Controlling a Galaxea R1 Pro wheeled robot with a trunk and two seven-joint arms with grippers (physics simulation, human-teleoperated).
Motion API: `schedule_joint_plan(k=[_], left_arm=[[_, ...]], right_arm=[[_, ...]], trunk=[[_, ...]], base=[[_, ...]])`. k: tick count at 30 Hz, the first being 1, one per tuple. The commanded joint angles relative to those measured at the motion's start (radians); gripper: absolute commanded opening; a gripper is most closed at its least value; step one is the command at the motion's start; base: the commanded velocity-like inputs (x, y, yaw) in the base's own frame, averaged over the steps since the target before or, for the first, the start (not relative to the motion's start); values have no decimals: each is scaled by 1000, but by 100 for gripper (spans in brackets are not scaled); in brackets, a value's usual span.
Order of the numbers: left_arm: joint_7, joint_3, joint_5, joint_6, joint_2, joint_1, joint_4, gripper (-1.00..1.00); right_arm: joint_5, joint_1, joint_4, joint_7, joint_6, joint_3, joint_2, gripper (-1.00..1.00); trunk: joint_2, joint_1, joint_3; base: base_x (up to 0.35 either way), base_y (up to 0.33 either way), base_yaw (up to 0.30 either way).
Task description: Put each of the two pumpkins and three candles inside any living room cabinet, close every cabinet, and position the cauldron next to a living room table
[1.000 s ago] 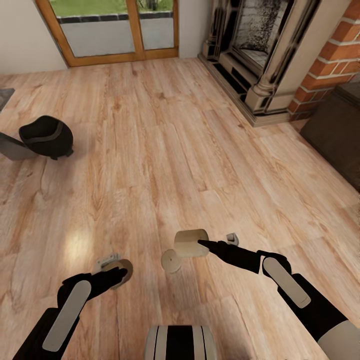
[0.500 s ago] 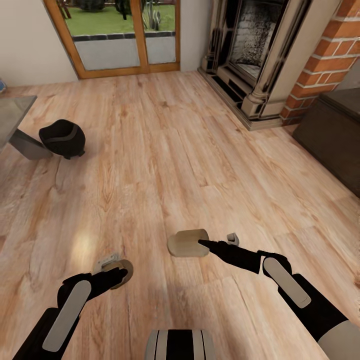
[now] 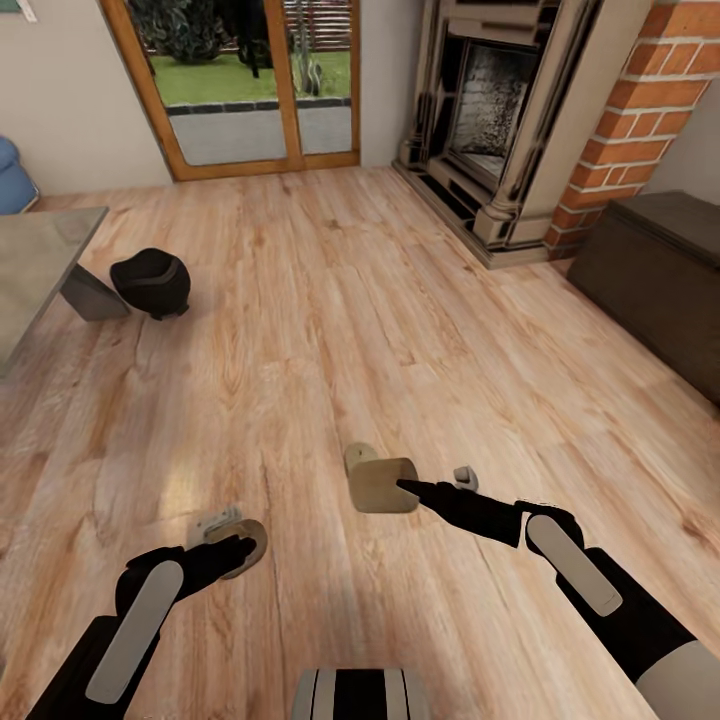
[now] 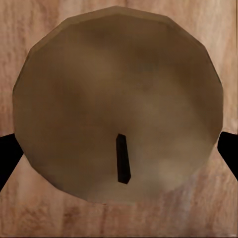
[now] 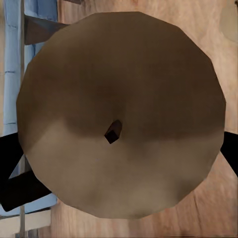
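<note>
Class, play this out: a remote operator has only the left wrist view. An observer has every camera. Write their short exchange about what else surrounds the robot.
Operator: My left gripper grips a candle. What about the other arm?
Observer: The right gripper holds a second candle, tipped on its side.
Operator: Where is the cauldron?
Observer: The cauldron stands on the floor ahead to the left, beside a corner of the table.
Operator: And a cabinet?
Observer: A dark cabinet sits ahead to the right, next to the brick wall.
</note>
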Motion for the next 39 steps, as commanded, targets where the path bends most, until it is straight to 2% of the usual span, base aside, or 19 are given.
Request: schedule_joint_plan(k=[1, 7, 30, 39], left_arm=[[16, -2, 6, 3, 1, -1, -1, -100], [16, -6, 6, 3, -1, -1, -1, -100], [16, -10, 6, 3, -1, -1, -1, -100], [16, -9, 6, 3, -2, -1, -1, -100]], right_arm=[[-5, -1, 0, 1, 2, -3, -1, -100], [-6, -1, 18, 5, 4, -29, -1, -100], [-8, -1, 21, 3, 5, -33, -1, -100], [-27, -1, 30, 4, 7, -61, -1, -100]], trunk=[[0, -1, 4], [1, -4, 33], [7, -14, 144], [9, -18, 176]], base=[[-332, 76, -179], [-332, 70, -227], [-331, 4, -238], [-71, 0, -144]])
